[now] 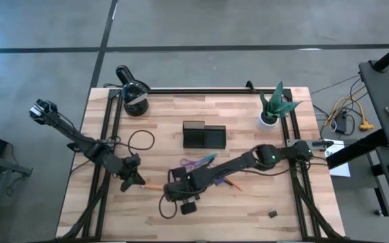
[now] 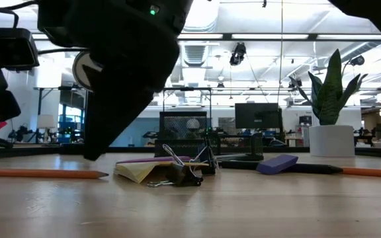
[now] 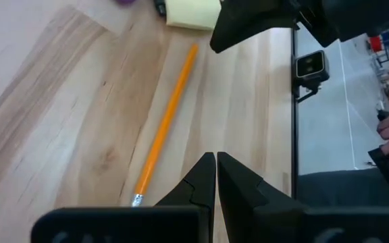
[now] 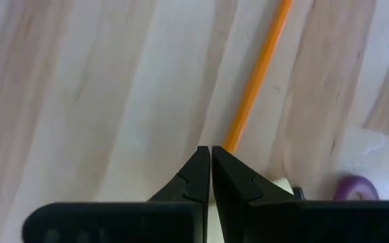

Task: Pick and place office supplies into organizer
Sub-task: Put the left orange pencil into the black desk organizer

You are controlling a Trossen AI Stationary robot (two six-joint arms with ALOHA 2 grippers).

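Both sets of jaws are pressed together with nothing in them. The left gripper (image 1: 139, 181) sits low over the wooden surface (image 1: 248, 209), and an orange pencil (image 3: 165, 126) lies just ahead of its jaws, running away from them at a slant, eraser end nearest. Further out past the pencil's far end is the yellow pad (image 3: 192, 12).

The right gripper (image 1: 170, 190) reaches across toward the left one, so the two sets of jaws end up near each other with that same pencil between them. From the right wrist view the pencil (image 4: 258, 73) starts just past the jaw tips and runs straight away from them, while a bit of something purple (image 4: 356, 188) peeks in beside the fingers.

The scissors (image 1: 196, 163) lie just behind the right arm, on the far side from its jaws. The organizer (image 1: 204, 135) stands well beyond both jaws, toward the back of the surface, apart from everything else. A tiny black clip (image 1: 273, 214) sits alone, well away from the right jaws. In the low view a binder clip (image 2: 179, 170) rests by the pad (image 2: 139, 171), with a purple block (image 2: 277, 163) further over.
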